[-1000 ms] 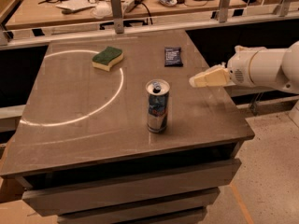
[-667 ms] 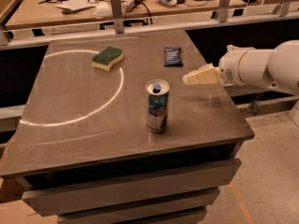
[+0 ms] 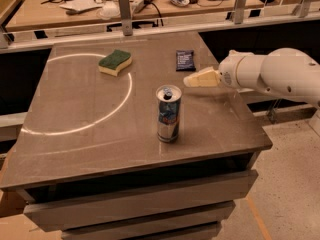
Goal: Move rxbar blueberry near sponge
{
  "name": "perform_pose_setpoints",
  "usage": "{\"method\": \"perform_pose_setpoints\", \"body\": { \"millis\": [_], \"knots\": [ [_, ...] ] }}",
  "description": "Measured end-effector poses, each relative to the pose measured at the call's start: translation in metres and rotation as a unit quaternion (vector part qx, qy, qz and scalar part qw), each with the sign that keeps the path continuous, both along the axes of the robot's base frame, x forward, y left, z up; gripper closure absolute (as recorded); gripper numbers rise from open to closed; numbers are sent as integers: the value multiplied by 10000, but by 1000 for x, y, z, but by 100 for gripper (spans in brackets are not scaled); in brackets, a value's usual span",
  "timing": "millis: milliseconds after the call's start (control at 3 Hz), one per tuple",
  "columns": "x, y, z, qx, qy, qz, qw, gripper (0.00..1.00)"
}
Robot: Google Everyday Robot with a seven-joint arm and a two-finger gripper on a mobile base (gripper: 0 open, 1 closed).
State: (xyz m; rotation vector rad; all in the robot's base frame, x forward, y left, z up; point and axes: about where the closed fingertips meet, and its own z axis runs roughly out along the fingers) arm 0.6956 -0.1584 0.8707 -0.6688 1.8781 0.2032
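The rxbar blueberry (image 3: 185, 60) is a small dark navy bar lying flat at the back right of the table. The sponge (image 3: 115, 62), green on top and pale yellow below, lies at the back centre-left, on the white arc. My gripper (image 3: 190, 80) reaches in from the right on a white arm (image 3: 272, 74). Its pale fingers point left and hang above the table, just in front of the bar and to the right of the can. It holds nothing.
A tall blue-and-silver drink can (image 3: 168, 114) stands upright near the table's middle, left of the gripper. The grey table (image 3: 75, 134) has a white arc painted on it. A rail with posts (image 3: 125, 14) and a cluttered bench run behind the table.
The gripper has moved left over the table, closer to the can and to the bar's front. The bar, sponge and can have not moved.
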Motion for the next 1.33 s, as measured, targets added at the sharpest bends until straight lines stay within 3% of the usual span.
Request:
{"method": "perform_pose_setpoints", "body": {
  "millis": [667, 1333],
  "knots": [
    [39, 27, -13, 258, 5, 141, 9996, 0],
    [78, 55, -19, 317, 166, 311, 9989, 0]
  ]
}}
